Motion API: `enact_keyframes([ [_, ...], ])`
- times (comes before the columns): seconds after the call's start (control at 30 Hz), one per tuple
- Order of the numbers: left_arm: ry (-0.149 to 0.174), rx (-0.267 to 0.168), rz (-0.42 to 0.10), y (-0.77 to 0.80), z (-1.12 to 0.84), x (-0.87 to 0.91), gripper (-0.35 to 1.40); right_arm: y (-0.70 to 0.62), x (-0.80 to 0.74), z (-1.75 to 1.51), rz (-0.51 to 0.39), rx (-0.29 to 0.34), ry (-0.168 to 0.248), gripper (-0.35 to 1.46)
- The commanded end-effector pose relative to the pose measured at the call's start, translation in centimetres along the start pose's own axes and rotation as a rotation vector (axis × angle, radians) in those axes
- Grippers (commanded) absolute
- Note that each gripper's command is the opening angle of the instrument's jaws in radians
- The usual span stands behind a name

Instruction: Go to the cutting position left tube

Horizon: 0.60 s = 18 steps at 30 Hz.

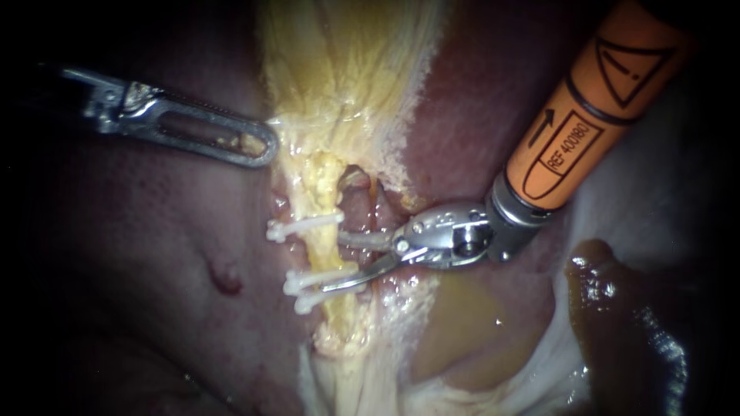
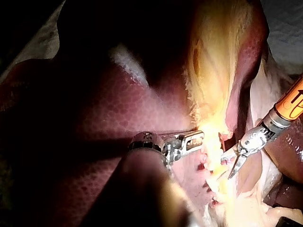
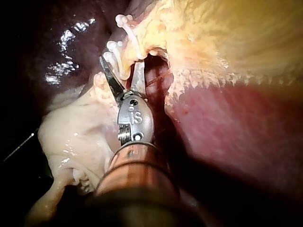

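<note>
The right instrument has its jaws parted, gripping nothing (it is the nearer arm). The left tube runs crosswise to them, already between them, bare between the upper clip and the lower clips.

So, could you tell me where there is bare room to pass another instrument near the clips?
Free: the bare liver beside the clips, below the left instrument. Crowded: the left tube, where the right instrument holds open jaws between clips, and the yellow tissue above.
</note>
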Motion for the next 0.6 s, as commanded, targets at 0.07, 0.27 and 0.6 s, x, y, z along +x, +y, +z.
enact_keyframes([
  [0.07,0.0,0.0,-0.001,0.0,0.0,0.0,-0.35,0.02,0.01,0.02,0.0,0.01,0.006,1.43],
  [0.27,0.0,0.0,-0.001,0.0,0.01,0.0,-0.35,0.03,0.04,0.08,-0.006,0.023,0.013,1.43],
  [0.6,-0.001,-0.001,-0.001,0.0,0.03,-0.01,-0.35,0.03,0.13,0.28,0.036,0.076,0.054,1.43],
])
